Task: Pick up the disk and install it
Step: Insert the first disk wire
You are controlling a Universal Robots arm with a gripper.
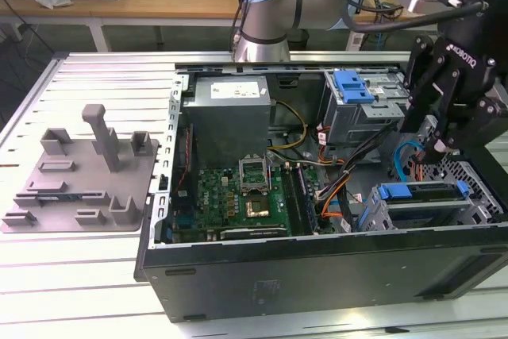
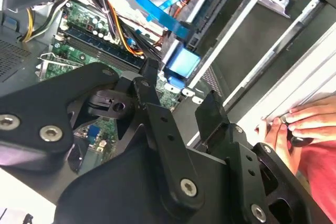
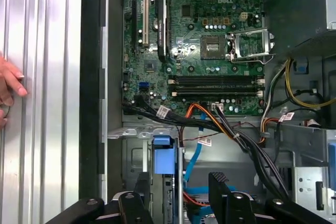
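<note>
The disk [image 1: 421, 191] lies in the metal drive cage at the front corner of the open computer case, on the exterior view's right. Its blue carrier frame shows along the cage's top edge, and the silver body is hidden. My gripper [image 1: 435, 148] hangs just above that cage. In both wrist views the black fingers [image 3: 218, 182] stand apart, open, with nothing held between them. The blue carrier tab [image 3: 163, 155] lies just beyond the fingertips, also seen past my gripper [image 2: 181, 90] as the tab [image 2: 181, 62].
A grey fixture plate [image 1: 79, 176] with posts sits on the exterior view's left. A second drive cage with a blue bracket [image 1: 353, 85] stands at the back. Cables [image 3: 210, 124] cross by the motherboard [image 3: 210, 51]. A person's hand [image 2: 304, 124] rests beside the case.
</note>
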